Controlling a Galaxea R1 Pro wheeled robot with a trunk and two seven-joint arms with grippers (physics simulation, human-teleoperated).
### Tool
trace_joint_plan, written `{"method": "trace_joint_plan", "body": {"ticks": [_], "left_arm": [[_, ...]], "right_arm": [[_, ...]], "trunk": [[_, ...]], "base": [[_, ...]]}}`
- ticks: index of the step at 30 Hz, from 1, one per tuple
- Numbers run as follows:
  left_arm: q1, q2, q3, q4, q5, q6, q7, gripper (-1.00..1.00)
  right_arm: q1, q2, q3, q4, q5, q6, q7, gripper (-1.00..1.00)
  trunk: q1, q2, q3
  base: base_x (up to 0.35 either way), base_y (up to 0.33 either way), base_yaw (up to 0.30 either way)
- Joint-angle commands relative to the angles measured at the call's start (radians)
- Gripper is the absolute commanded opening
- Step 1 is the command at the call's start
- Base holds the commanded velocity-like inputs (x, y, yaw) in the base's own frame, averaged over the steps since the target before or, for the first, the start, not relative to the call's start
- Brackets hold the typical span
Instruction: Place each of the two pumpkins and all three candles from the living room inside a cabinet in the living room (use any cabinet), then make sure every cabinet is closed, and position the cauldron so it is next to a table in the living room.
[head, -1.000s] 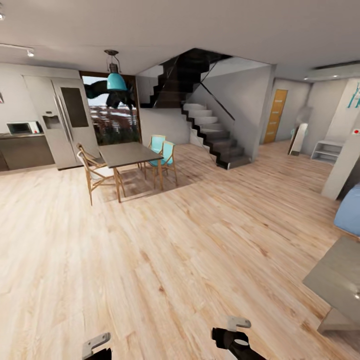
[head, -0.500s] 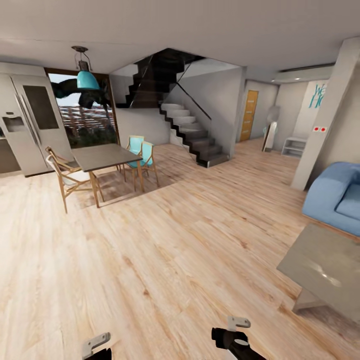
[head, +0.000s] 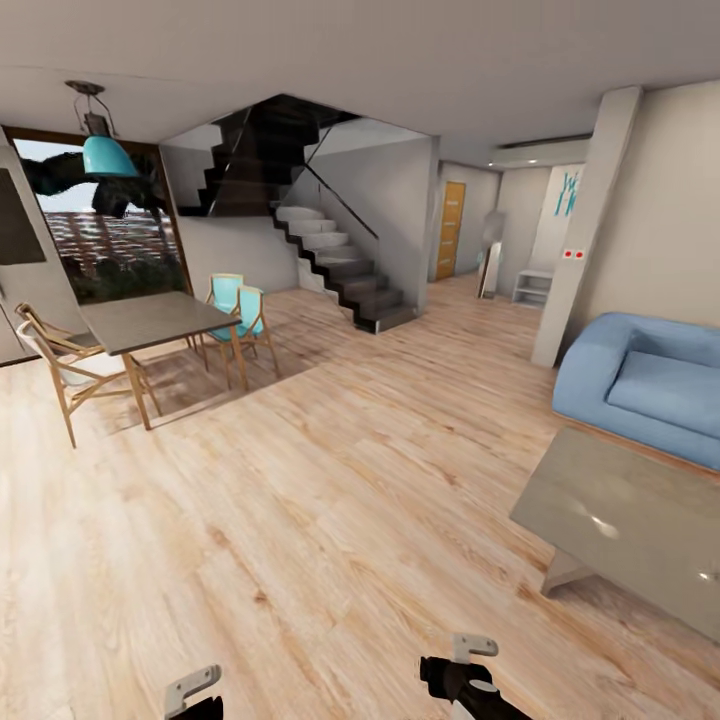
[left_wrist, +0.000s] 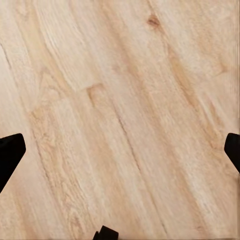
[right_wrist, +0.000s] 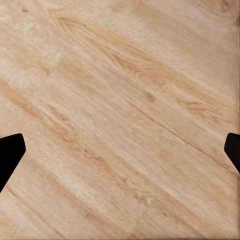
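Note:
The table (head: 620, 510), low with a glossy grey top, stands at the right of the head view on the wood floor. The pumpkins, candles, cabinet and cauldron are out of view. Parts of my left arm (head: 190, 690) and right arm (head: 470, 682) poke in at the head view's bottom edge. In the left wrist view my left gripper (left_wrist: 120, 152) is open over bare floorboards, its dark fingertips (left_wrist: 10, 155) far apart at the frame's sides. My right gripper (right_wrist: 120, 150) is likewise open above the floor, holding nothing.
A blue sofa (head: 650, 385) sits behind the coffee table beside a white pillar (head: 585, 220). A taller dining table (head: 150, 320) with chairs (head: 235, 310) stands at the left, and a dark staircase (head: 335, 260) rises at the back. Wide wood floor (head: 340, 500) lies ahead.
The camera has swung to the right: the dining table and stairs slid left in the picture, and the sofa and coffee table came further into view. Both grippers stay open.

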Motion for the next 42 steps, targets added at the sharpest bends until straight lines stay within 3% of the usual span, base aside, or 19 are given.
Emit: {"method": "trace_joint_plan", "body": {"ticks": [1,42], "left_arm": [[0.000,0.001,-0.009,-0.001,0.010,-0.004,0.006,1.00],[0.000,0.001,-0.009,-0.001,0.010,-0.004,0.006,1.00]], "right_arm": [[-0.001,0.000,0.008,0.001,-0.011,-0.004,-0.005,1.00],[-0.001,0.000,0.007,0.002,-0.012,0.001,-0.002,1.00]], "trunk": [[0.000,-0.001,-0.001],[0.000,-0.001,-0.001]], "base": [[0.000,0.000,-0.280],[-0.005,0.000,-0.280]]}}
